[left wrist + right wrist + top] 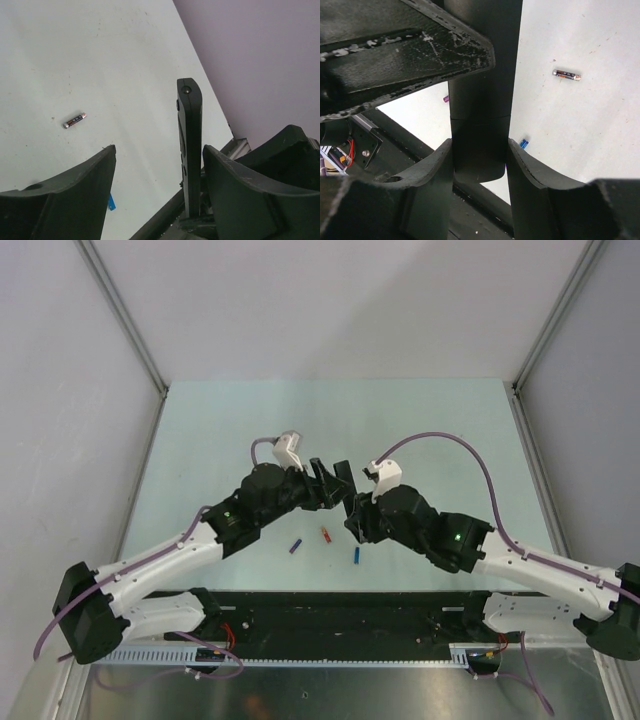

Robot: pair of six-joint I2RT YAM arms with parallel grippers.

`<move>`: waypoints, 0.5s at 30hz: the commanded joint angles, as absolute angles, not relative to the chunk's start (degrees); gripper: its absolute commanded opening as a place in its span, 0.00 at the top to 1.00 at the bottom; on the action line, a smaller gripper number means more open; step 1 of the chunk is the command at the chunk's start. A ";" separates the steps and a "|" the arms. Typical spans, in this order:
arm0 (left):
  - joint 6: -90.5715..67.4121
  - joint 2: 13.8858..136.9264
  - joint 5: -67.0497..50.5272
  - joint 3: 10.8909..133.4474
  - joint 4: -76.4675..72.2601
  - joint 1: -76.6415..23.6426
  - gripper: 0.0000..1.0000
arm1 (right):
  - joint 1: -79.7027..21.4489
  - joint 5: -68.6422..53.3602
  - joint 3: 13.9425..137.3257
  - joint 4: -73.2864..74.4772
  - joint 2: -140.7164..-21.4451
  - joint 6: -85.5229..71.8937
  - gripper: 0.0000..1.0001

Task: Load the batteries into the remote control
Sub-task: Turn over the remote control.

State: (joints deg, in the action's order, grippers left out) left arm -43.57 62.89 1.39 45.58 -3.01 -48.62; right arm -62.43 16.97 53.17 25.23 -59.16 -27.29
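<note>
Three loose batteries lie on the table, just short of the grippers. Beyond them the right gripper pinches one end of the remote control. It is a stiff, light, probably slick bar, best clamped across its edges, and the left gripper stands spread around it.
</note>
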 commanded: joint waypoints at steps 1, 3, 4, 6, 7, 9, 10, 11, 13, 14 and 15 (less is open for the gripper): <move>-44.03 63.54 3.25 47.90 -3.78 -49.48 0.32 | -63.72 19.33 56.25 22.85 -59.85 -27.60 0.66; -43.95 64.15 3.25 48.34 -4.04 -49.83 0.37 | -63.90 19.42 56.34 22.76 -60.03 -27.60 0.66; -43.86 64.33 3.25 48.77 -4.13 -49.92 0.44 | -64.07 19.60 56.34 22.68 -60.12 -27.60 0.66; -43.94 65.21 3.08 49.13 -4.22 -50.36 0.51 | -64.07 19.69 56.34 22.50 -60.12 -27.60 0.66; -43.95 65.48 3.08 49.39 -4.39 -50.54 0.54 | -64.16 19.60 56.34 22.41 -60.20 -27.60 0.66; -43.95 65.83 3.43 49.31 -4.57 -51.06 0.55 | -64.25 19.77 56.51 22.50 -60.21 -27.60 0.66; -44.03 66.00 3.69 49.13 -4.66 -51.15 0.56 | -64.16 19.78 56.60 22.50 -60.12 -27.60 0.66; -44.29 66.09 3.69 48.96 -4.92 -51.24 0.56 | -64.25 19.78 56.51 22.50 -60.12 -27.60 0.66; -44.56 66.27 3.34 48.87 -5.18 -51.24 0.55 | -64.25 19.95 56.51 22.59 -60.29 -27.68 0.66; -44.82 66.27 3.17 48.69 -5.36 -51.24 0.54 | -64.25 19.95 56.51 22.59 -60.29 -27.69 0.66; -44.91 66.44 3.08 48.60 -5.45 -51.24 0.53 | -64.34 20.04 56.60 22.41 -60.29 -27.60 0.66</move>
